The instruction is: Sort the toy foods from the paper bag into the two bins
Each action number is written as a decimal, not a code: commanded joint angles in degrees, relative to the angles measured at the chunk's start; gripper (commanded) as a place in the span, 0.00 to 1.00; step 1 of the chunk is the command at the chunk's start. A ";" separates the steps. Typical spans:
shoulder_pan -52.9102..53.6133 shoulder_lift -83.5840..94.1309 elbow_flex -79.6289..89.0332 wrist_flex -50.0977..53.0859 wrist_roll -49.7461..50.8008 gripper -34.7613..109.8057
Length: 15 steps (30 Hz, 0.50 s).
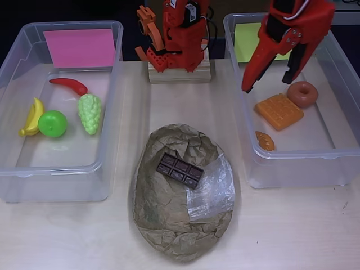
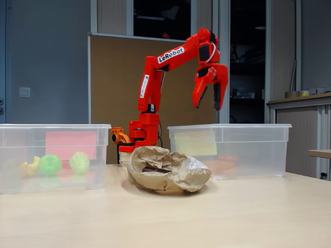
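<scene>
From above, a dark ridged chocolate bar (image 1: 179, 170) lies in the crumpled paper bag (image 1: 169, 225), beside its shiny tape patch; the side view partly hides it. The red hand (image 2: 209, 95) hangs spread and empty, high over the clear bin (image 1: 343, 101) right of the bag, holding waffle (image 1: 278, 111), donut (image 1: 302, 93) and croissant (image 1: 264, 140).

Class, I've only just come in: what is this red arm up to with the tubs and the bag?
The red arm is sorting toy foods. Its gripper hangs open and empty above the yellow-labelled bin, which holds a waffle, donut and croissant. The pink-labelled bin holds fruit and a chili. Only the chocolate bar remains on the paper bag.
</scene>
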 commanded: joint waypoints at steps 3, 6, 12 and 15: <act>10.72 7.91 7.91 -0.97 -18.37 0.49; 17.75 10.37 11.87 -2.55 -28.83 0.50; 28.92 14.41 24.52 -11.60 -47.02 0.51; 31.46 15.38 32.43 -15.73 -56.60 0.49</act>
